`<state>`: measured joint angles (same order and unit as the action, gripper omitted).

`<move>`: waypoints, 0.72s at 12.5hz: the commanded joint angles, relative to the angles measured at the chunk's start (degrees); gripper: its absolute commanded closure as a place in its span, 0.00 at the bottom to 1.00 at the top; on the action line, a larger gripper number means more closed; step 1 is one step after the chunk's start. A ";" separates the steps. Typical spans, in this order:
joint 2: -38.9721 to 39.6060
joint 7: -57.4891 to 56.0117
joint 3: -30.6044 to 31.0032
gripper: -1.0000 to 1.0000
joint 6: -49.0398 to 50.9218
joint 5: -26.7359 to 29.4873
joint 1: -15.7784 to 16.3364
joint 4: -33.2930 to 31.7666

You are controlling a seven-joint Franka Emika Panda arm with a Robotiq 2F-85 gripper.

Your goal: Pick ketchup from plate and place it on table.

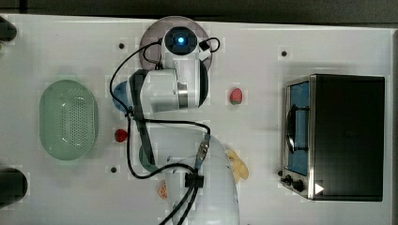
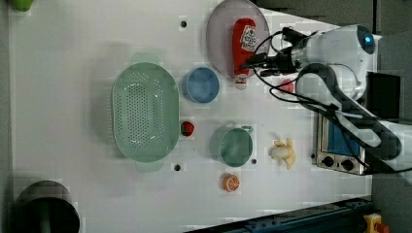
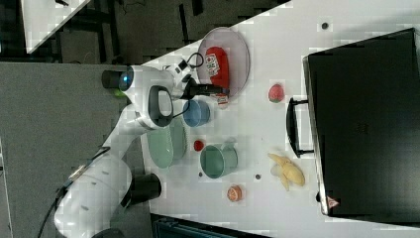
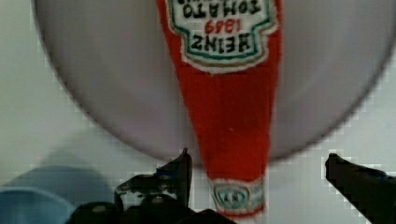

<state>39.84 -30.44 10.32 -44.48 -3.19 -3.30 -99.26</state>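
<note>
Ketchup (image 2: 244,42) lying flat on plate (image 2: 219,36), cap end poking over the rim onto table (image 2: 73,58). Gripper (image 4: 258,172) spread wide, one finger on each side of the neck, seemingly not yet touching. Blue dish (image 2: 201,84) just beside plate; green basket (image 2: 145,113) further off.

The white worktop (image 2: 73,73) carries a mauve plate (image 2: 218,39), blue dish (image 2: 201,85), green basket (image 2: 145,112), mug (image 2: 232,145), banana (image 2: 283,152) and toaster oven (image 1: 342,136).
</note>
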 commanded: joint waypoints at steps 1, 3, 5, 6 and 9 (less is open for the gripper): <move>0.79 -2.70 -0.20 0.00 -5.64 -3.27 0.87 2.89; 2.87 -2.69 -0.34 0.00 -8.81 -4.64 0.95 3.73; 4.50 -2.70 -0.36 0.00 -11.26 -6.27 1.00 4.35; 5.27 -2.69 -0.37 0.00 -11.97 -6.51 1.03 4.74; 6.74 -2.70 -0.37 0.04 -12.57 -6.51 1.23 5.41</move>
<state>45.63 -31.45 9.80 -57.18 -9.39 -1.93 -95.96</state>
